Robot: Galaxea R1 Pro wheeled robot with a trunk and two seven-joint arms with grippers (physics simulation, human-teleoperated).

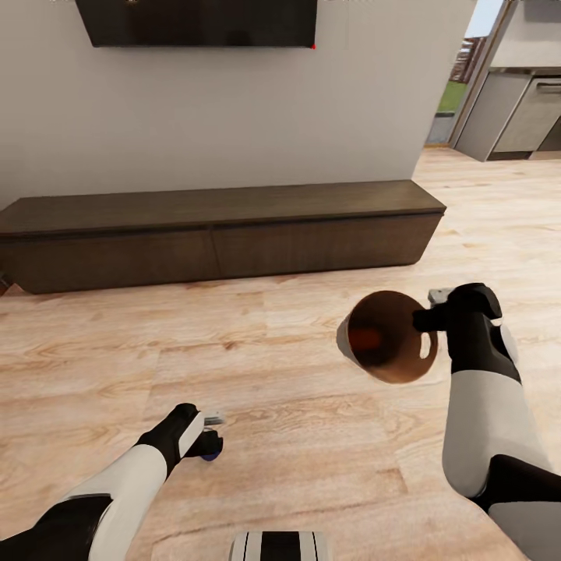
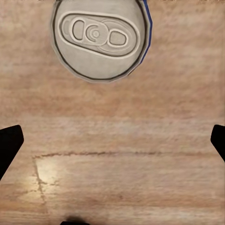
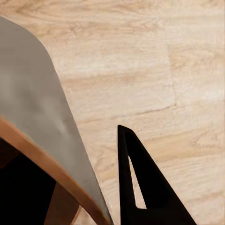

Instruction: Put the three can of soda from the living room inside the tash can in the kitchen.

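Observation:
A dark blue can of soda (image 1: 209, 450) stands upright on the wood floor; its silvery top (image 2: 97, 37) faces the left wrist camera. My left gripper (image 1: 206, 433) hangs just above it, open, with its dark fingertips (image 2: 10, 143) spread wide and the can lying beyond them, not between them. My right gripper (image 1: 427, 316) is shut on the rim of the tash can (image 1: 387, 336), held in the air and tilted so its orange-brown inside faces me. A reddish-orange shape (image 1: 365, 337) shows inside it. One black finger (image 3: 140, 187) lies outside the bin's grey wall (image 3: 42, 108).
A long dark bench (image 1: 218, 226) runs along the grey wall under a black TV (image 1: 202, 19). Grey cabinets (image 1: 514, 109) and a doorway to the outside show at the far right. Open wood floor lies between me and the bench.

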